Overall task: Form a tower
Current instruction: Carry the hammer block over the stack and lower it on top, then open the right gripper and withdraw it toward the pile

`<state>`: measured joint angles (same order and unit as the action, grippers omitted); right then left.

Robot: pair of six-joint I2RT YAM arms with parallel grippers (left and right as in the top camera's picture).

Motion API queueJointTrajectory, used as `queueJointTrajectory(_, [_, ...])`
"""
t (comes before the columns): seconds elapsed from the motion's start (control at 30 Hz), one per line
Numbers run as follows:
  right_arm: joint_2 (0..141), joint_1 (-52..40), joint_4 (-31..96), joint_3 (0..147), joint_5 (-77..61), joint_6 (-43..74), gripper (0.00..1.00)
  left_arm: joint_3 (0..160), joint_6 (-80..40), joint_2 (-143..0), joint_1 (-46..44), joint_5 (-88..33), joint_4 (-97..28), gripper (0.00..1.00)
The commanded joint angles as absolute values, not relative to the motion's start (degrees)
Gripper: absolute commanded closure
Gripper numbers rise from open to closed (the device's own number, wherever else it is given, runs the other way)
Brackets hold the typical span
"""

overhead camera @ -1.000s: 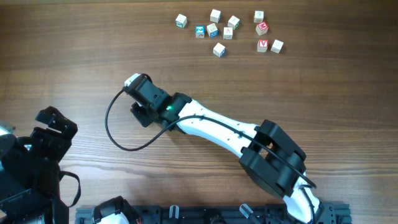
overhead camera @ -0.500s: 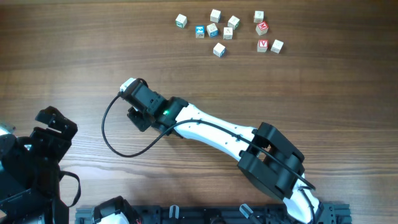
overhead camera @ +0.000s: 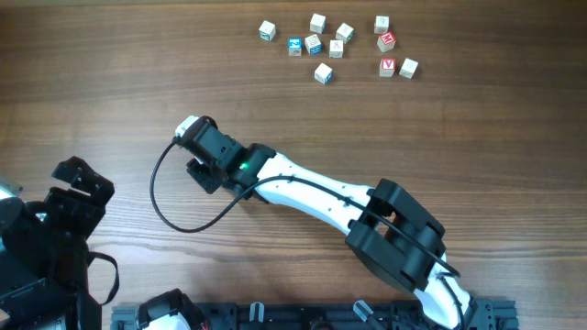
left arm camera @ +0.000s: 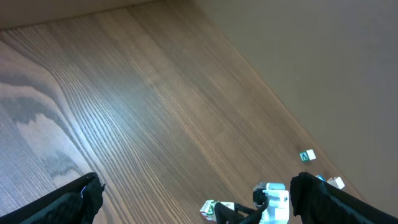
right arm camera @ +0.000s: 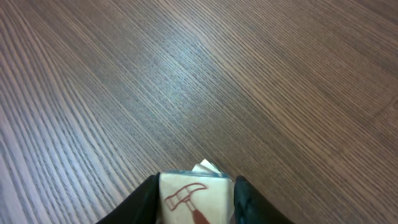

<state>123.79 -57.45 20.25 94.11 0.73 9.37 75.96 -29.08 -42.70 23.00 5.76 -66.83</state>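
Little of the tower [right arm camera: 186,198] shows

Nearest, the left fingers [left arm camera: 68,202] gape wide, empty. Out on the counter [overhead camera: 459,137], the right fingers [right arm camera: 245,202] flank its hammer-marked top; gripping or loose, I cannot tell. The rest is cut off. Loose cubes [overhead camera: 316,44] lie farthest.

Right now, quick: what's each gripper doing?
Left gripper: open, empty.
Right gripper: opening around a small cream wooden cube with a red hammer drawing.
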Motion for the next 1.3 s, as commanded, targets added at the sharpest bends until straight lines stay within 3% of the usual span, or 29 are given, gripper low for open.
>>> queueJointTrajectory(0.0, [125.4, -57.4, 20.3, 94.0, 2.0, 9.0, 0.52, 76.8, -29.6, -42.5, 23.4, 6.5, -66.5, 0.0])
queueJointTrajectory(0.13, [125.4, -57.4, 20.2, 94.0, 2.0, 9.0, 0.38, 76.8, -29.6, -42.5, 23.4, 6.5, -66.5, 0.0])
queueJointTrajectory(0.3, [123.2, -57.4, 23.6, 94.8, 1.9, 9.2, 0.0, 76.8, -29.6, -42.6, 23.4, 8.6, -66.3, 0.0])
queueJointTrajectory(0.47, [115.5, -56.6, 29.5, 95.1, 1.9, 14.2, 0.0, 76.8, -29.7, -42.8, 23.4, 9.0, -66.5, 0.0])
queueJointTrajectory(0.6, [105.4, -52.9, 37.5, 95.1, 2.0, 17.5, 0.0, 76.8, -26.2, -44.9, 23.4, 1.3, -66.5, 0.0])
queueJointTrajectory(0.8, [92.2, -33.1, 54.8, 95.1, 0.6, 26.6, 0.0, 76.8, -15.1, -59.0, 22.2, -12.8, -70.1, 0.0])
queueJointTrajectory(0.97, [91.5, -19.2, 63.7, 94.7, -2.8, 26.1, 0.0, 76.8, -12.3, -72.2, 10.4, -13.0, -69.8, 0.0])
queueJointTrajectory(1.1, [91.5, -17.6, 64.4, 93.2, -2.6, 23.9, 0.0, 76.8, -12.6, -80.2, 0.5, -9.7, -66.6, 0.0])
queueJointTrajectory(1.27, [91.5, -17.6, 63.9, 93.2, -2.6, 22.5, 0.0, 76.8, -17.1, -87.3, -1.4, -6.1, -66.3, 0.0])
